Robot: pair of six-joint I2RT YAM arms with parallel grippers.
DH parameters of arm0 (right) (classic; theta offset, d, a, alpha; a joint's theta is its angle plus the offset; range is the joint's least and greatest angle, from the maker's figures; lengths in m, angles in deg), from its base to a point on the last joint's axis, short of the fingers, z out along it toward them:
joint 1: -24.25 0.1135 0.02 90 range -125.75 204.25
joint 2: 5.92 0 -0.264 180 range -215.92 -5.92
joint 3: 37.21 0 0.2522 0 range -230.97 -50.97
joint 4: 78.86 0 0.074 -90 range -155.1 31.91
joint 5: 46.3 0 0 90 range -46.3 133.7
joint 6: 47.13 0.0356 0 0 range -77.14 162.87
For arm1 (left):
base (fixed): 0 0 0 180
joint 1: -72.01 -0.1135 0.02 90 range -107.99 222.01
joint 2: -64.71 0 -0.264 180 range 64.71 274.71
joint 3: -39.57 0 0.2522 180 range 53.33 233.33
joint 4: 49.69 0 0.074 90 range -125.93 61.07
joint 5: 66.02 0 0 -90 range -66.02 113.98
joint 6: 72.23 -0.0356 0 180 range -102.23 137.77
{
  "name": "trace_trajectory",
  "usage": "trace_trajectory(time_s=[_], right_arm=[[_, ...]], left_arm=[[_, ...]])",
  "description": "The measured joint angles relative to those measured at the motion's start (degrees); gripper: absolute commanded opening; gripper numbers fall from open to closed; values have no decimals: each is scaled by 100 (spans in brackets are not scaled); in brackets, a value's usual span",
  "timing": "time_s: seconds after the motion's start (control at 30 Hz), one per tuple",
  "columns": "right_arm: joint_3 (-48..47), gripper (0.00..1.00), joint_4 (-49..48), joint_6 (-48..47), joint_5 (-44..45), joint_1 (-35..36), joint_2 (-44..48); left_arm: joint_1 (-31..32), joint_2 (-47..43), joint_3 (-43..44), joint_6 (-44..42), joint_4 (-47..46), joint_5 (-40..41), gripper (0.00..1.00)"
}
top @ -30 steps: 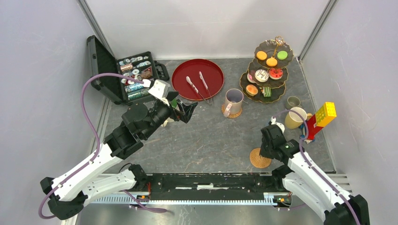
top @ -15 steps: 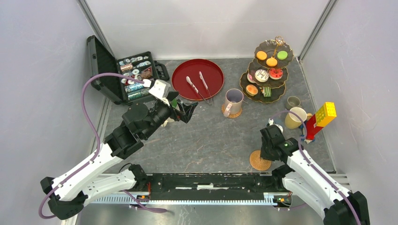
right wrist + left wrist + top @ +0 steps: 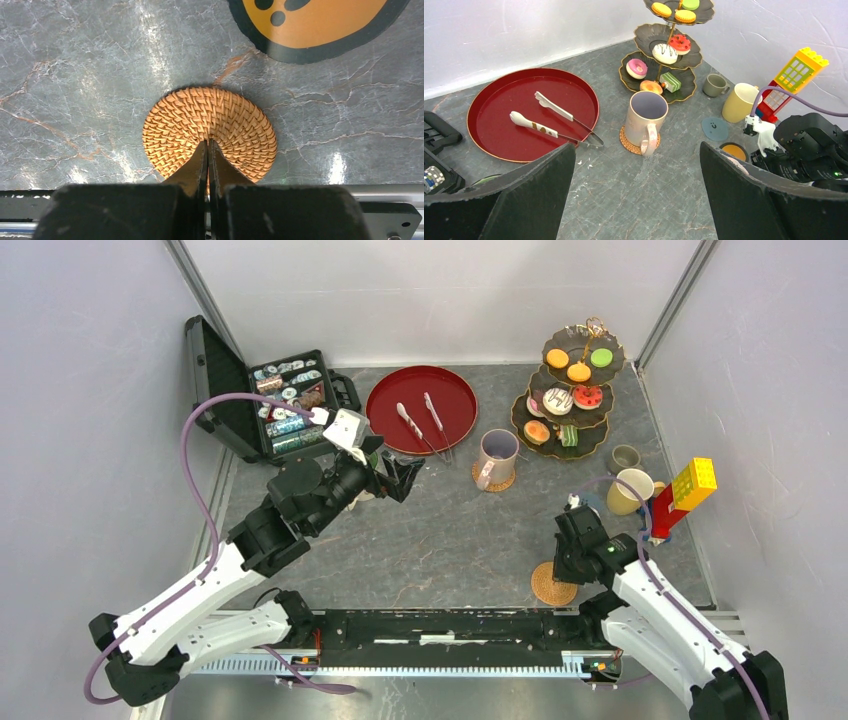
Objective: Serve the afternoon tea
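Tea stand (image 3: 592, 443) with cakes far right, yellow mug (image 3: 628, 491) just near of it. Woven coaster (image 3: 210, 132) flat on table, near right. Right gripper (image 3: 208, 146) pinched fully together, tips over coaster centre; we cannot tell if weave caught. We slide slow, check coaster follows. Left gripper (image 3: 400, 478) wide, empty.

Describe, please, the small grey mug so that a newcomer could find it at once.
Start at the dark three-tier stand at the far right of the top view. Just right of its bottom tier stands the small grey mug, with a larger yellow mug next to it on the near side. It is the smallest mug and the only grey one.
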Motion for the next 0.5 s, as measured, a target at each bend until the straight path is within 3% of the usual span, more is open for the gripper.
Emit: trace_trajectory(time_s=[0.3, 0.5], right_arm=[[173, 0, -605, 76, -90, 0, -254], [210, 0, -2190, 313, -59, 0, -992]], left_arm=[[0, 46, 0, 0, 0, 4, 100], [0, 63, 0, -2, 2, 26, 100]])
